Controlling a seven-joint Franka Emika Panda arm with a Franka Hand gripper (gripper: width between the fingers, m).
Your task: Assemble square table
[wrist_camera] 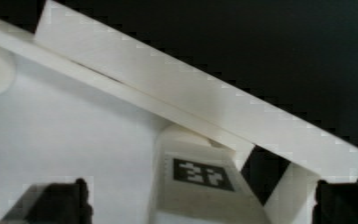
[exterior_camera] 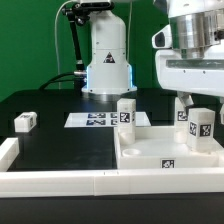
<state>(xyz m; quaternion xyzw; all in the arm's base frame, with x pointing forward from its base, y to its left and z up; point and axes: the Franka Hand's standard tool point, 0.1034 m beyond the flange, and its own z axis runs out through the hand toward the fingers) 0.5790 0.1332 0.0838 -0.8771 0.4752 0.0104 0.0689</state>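
Surface (exterior_camera: 60, 105), exterior view: black, matte, flat, edged by a white border rail (exterior_camera: 50, 182) along the front. Behind it are a green backdrop and the glossy white arm base (exterior_camera: 108, 60) with a blue light.

- Item 1, tabletop (exterior_camera: 150, 150): a white plastic square tray with a raised rim and a black-and-white tag on its front wall. It lies on the surface toward the exterior view's right.
- Item 2, first leg (exterior_camera: 201, 128): a small white block with a tagged face, upright on the tabletop directly under the tool (exterior_camera: 198, 105).
- Item 3, second leg (exterior_camera: 183, 112): upright just beside the first and partly hidden.
- Item 4, third leg (exterior_camera: 126, 113): upright at the tabletop's far corner. It stands in the tray.
- Item 5, fourth leg (exterior_camera: 25, 122): lying on the surface, well apart from the others, toward the exterior view's left.
- Item 6, marker board (exterior_camera: 98, 120): thin, flat and white.

Wrist view: the smooth tabletop (wrist_camera: 69, 130) floor and its straight rim show against the black surface (wrist_camera: 282, 50). The first leg (wrist_camera: 208, 172) shows its tag. Two dark fingers stand clear of it: the tool's jaws are spread and hold nothing.
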